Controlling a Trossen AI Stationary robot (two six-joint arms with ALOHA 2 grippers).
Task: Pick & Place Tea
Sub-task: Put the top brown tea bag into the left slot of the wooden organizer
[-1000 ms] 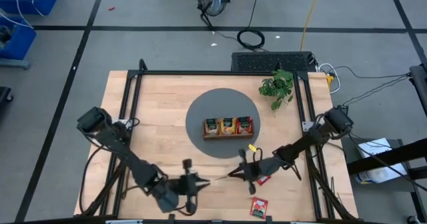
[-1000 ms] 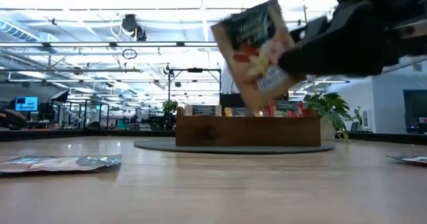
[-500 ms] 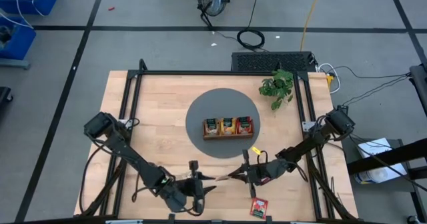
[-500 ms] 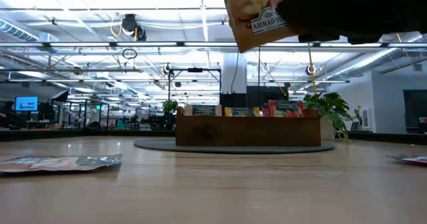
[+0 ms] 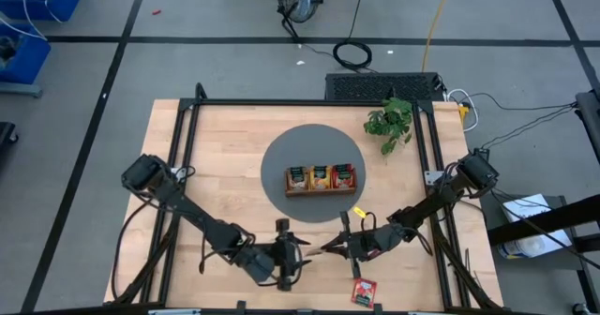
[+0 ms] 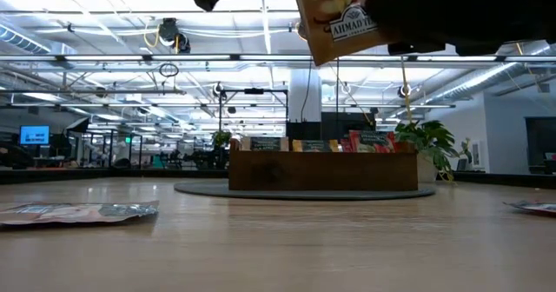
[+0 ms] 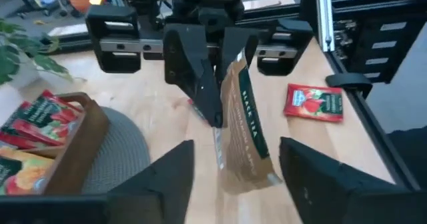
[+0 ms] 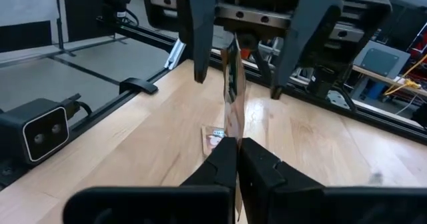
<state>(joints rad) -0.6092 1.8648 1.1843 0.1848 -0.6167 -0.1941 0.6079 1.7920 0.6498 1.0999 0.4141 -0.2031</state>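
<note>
Tan sachet (image 7: pixel 241 127), dark-labelled, held on edge in mid-air over the near middle of the table (image 5: pixel 225 156), pinched in the closed fingers of the right gripper (image 8: pixel 235 154); that grip appears to carry its whole weight, since it hangs clear of the wood. Left gripper (image 5: pixel 298 256) faces it end-on from the left, its two fingers (image 7: pixel 160 184) spread wide either side of the sachet and touching nothing, which reads as a hand-over: one claw bears the load, the other stands parted and clear. Low view shows the same sachet (image 6: pixel 334 18) high above the tabletop, printed face toward the camera. Loose stock: one red sachet (image 5: pixel 364 291) flat on the wood near the table's near edge, right of both claws; a pale one (image 8: pixel 213 136) lying flat below the held piece; a flat silvery packet (image 6: pixel 74 211) at the left in the low view. Destination, judged: wooden tray (image 5: pixel 321 177) on a round grey mat (image 5: pixel 281 151) at table centre, far of both grippers, three compartments already stocked with upright sachets, green-labelled left, orange middle, red right. Held piece's edge-on pose would suit dropping it upright into a slot. Potted plant (image 5: pixel 389 123) stands far right, clear of the work.
</note>
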